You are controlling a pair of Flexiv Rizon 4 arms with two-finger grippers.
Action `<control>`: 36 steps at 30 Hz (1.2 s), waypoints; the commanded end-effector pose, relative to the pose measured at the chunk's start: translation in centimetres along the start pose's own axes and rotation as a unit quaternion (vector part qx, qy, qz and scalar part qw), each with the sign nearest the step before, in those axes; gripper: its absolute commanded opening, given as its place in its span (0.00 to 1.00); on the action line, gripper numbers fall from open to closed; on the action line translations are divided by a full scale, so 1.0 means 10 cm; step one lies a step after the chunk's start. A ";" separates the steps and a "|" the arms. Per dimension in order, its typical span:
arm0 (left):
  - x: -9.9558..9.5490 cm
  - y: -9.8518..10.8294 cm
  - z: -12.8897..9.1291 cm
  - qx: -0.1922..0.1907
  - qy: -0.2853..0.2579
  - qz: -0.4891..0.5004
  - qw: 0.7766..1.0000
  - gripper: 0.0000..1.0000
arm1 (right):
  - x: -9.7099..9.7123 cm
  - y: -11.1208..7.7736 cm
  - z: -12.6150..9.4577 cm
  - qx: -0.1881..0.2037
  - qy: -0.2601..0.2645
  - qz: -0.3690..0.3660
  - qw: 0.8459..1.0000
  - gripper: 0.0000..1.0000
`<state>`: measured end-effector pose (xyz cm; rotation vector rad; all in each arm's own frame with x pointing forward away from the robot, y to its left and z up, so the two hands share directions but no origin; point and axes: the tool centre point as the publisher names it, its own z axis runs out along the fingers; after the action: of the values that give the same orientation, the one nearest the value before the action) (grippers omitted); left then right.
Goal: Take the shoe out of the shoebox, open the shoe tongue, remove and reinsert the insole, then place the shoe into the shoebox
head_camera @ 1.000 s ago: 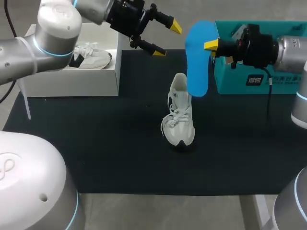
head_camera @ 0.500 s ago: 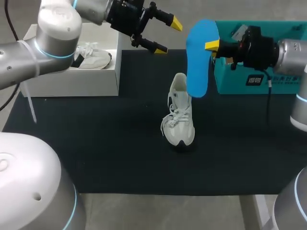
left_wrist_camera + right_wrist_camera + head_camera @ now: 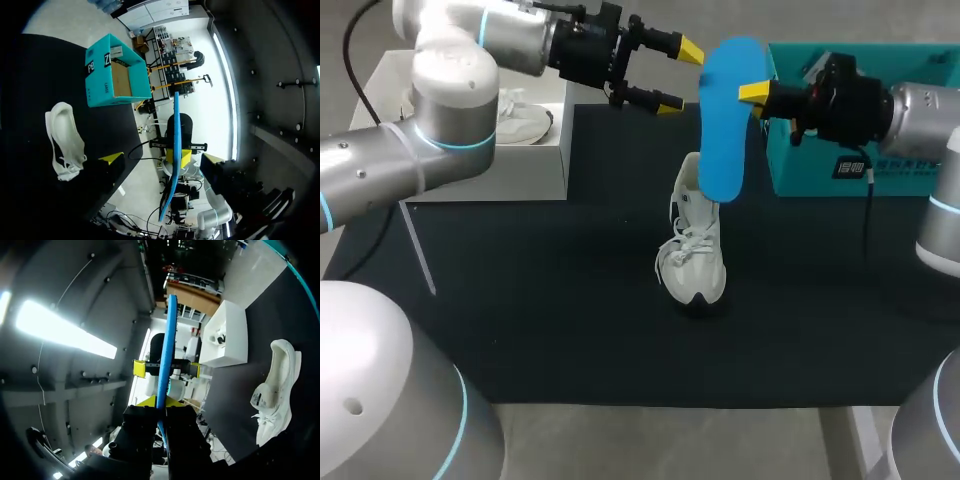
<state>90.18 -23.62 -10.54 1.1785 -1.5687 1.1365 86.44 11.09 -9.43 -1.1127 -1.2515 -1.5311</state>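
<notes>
The right gripper (image 3: pixel 757 93) clamps the blue insole (image 3: pixel 723 120), which hangs over the shoe (image 3: pixel 695 250) heel at mid-worktop. The left gripper (image 3: pixel 678 76), fingers spread, is just beside the insole.

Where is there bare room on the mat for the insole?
The mat is bare from the shoe to its near edge, and between the shoe and the white box. Crowded above the shoe's heel: insole, left gripper, right gripper.

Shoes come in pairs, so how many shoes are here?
2. One shoe stands mid-table on the black mat; the other shoe lies in the white box. Part of the teal box is hidden.
</notes>
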 end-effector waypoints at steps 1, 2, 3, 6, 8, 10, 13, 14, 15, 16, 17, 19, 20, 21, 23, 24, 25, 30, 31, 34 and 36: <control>-0.08 -0.02 0.17 0.010 0.046 0.009 0.999 1.00 | -0.08 0.04 0.07 0.008 -0.002 0.005 1.000 0.00; -0.08 -0.01 0.18 0.010 0.049 0.011 0.999 1.00 | -0.08 0.03 0.07 0.009 -0.003 0.006 1.000 0.00; -0.07 -0.01 0.19 0.017 0.057 0.016 0.998 0.89 | -0.10 0.03 0.06 0.009 -0.007 0.009 1.000 0.00; -0.05 0.01 0.18 0.023 0.065 0.023 0.997 0.80 | -0.14 0.03 0.02 0.008 -0.014 0.012 1.000 0.00; -0.03 0.01 0.16 0.030 0.073 0.028 0.996 0.55 | -0.16 0.03 0.01 0.008 -0.018 0.015 1.000 0.00; -0.02 0.01 0.15 0.028 0.081 0.024 0.996 0.45 | -0.17 0.03 0.00 0.008 -0.019 0.016 1.000 0.00; -0.02 0.02 0.15 0.019 0.104 0.012 0.994 0.41 | -0.15 0.06 0.01 0.008 -0.019 0.015 1.000 0.00; -0.02 0.03 0.15 0.018 0.107 0.011 0.994 0.39 | -0.15 0.07 0.01 0.009 -0.019 0.015 1.000 0.00; -0.02 0.03 0.17 0.017 0.104 0.012 0.994 0.38 | -0.14 0.08 0.02 0.009 -0.019 0.013 1.000 0.00; -0.02 0.04 0.17 0.016 0.105 0.012 0.994 0.38 | -0.14 0.08 0.03 0.010 -0.019 0.012 1.000 0.00; -0.02 0.04 0.18 0.016 0.109 0.014 0.994 0.36 | -0.14 0.09 0.03 0.011 -0.019 0.012 1.000 0.00; -0.02 0.04 0.20 0.016 0.110 0.015 0.994 0.35 | -0.13 0.09 0.04 0.012 -0.019 0.011 1.000 0.00; -0.02 0.04 0.20 0.016 0.112 0.017 0.993 0.35 | -0.13 0.09 0.05 0.012 -0.019 0.011 1.000 0.00; -0.02 0.04 0.21 0.016 0.114 0.017 0.993 0.29 | -0.13 0.09 0.06 0.013 -0.019 0.011 1.000 0.00; -0.03 0.04 0.22 0.020 0.121 0.020 0.992 0.18 | -0.14 0.08 0.08 0.016 -0.019 0.012 1.000 0.00; -0.03 0.04 0.23 0.020 0.123 0.020 0.992 0.09 | -0.14 0.07 0.09 0.016 -0.019 0.012 1.000 0.00; -0.03 0.04 0.24 0.019 0.125 0.020 0.992 0.03 | -0.14 0.07 0.09 0.017 -0.018 0.012 1.000 0.00; -0.04 0.06 0.26 0.020 0.141 0.017 0.990 0.00 | -0.15 0.04 0.09 0.016 -0.023 0.014 0.999 0.00; -0.05 0.06 0.25 0.020 0.145 0.015 0.989 0.00 | -0.15 0.04 0.08 0.018 -0.035 0.012 0.999 0.28; -0.07 0.07 0.21 0.025 0.161 0.006 0.987 0.00 | -0.13 0.03 0.00 0.011 -0.057 0.004 0.998 1.00; -0.08 0.06 0.18 0.029 0.167 0.002 0.986 0.00 | -0.10 0.03 -0.08 0.006 -0.075 0.003 0.997 1.00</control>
<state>89.69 -25.31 -11.28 0.9696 -1.3036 1.3016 87.85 11.23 -11.23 -1.1953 -1.3335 -1.4673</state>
